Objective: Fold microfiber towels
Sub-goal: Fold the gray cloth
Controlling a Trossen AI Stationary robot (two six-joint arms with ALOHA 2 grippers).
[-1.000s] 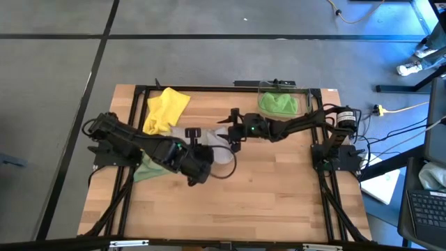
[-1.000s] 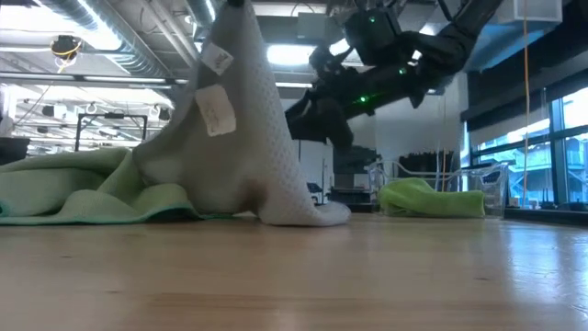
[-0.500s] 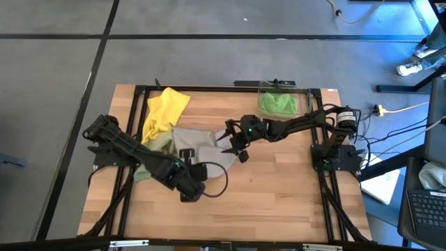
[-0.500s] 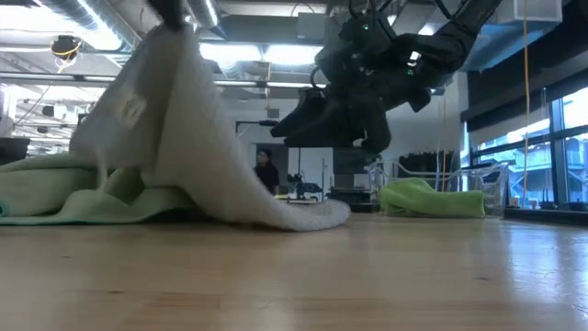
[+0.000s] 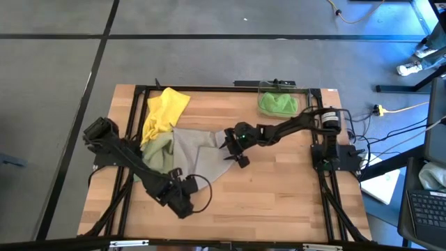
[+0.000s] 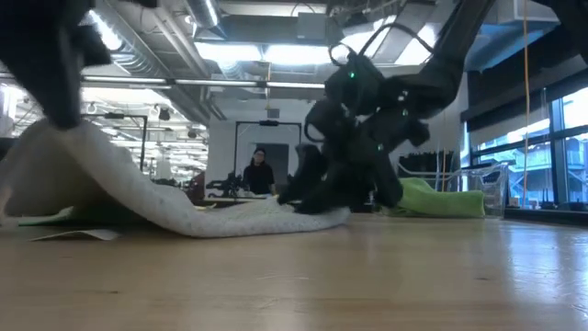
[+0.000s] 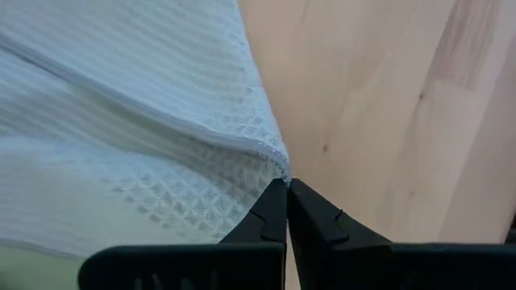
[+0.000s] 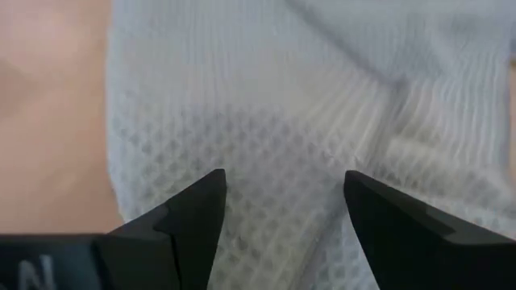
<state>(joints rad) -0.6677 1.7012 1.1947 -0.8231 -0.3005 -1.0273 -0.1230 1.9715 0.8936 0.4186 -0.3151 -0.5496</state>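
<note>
grey-beige towel (image 5: 196, 152) corner pinched in left end effector (image 7: 285, 190) — right end effector (image 8: 282, 211) just above

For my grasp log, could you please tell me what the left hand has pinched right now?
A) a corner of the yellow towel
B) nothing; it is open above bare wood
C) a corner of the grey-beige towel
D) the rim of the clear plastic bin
C: in the left wrist view the left hand is shut on a corner of the grey-beige towel, which lies spread toward the open right hand.
</note>
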